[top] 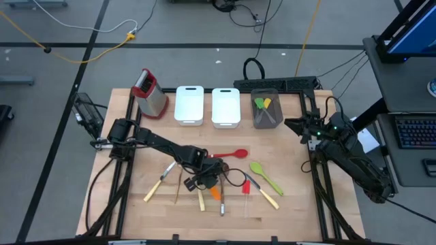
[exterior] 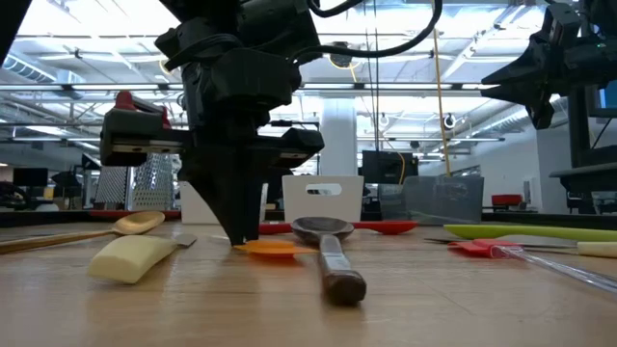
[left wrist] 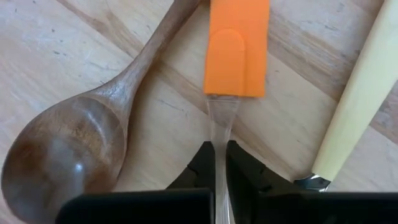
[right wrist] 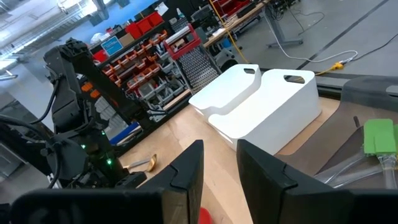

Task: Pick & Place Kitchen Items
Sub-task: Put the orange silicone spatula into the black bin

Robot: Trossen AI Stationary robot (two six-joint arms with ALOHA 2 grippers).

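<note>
I have the orange spatula [left wrist: 237,46] in hand: it lies flat on the wooden counter [top: 300,211] among the scattered utensils in the middle, its silicone blade pointing away from the wrist and its clear handle running back between the jaws. The left gripper [left wrist: 221,163] is down at the counter with its jaws closed on that clear handle, just behind the blade.

I judge it a light piece. The blade should be soft and will flop if I carry it by the tip; the clear handle looks stiff but smooth, so it may slip or swivel in a narrow pinch. Holding it close to the blade, as now, keeps the swing small.

Beside it lies a wooden spoon [left wrist: 81,143], bowl up, its handle passing close to the blade's edge. On the other side a cream-handled knife [left wrist: 357,106] lies near the jaws. Both could be dragged along if I lift at an angle, so I would go straight up.

Farther out are a red spoon [top: 235,154] and a green spoon [top: 264,175]. At the back edge stand two white trays [top: 189,105], a grey tray [top: 266,117] already holding green and yellow utensils, and a red-topped box grater [top: 150,92].

The right gripper [right wrist: 219,167] waits high over the counter's right rear corner, its jaws partly apart and holding nothing.
</note>
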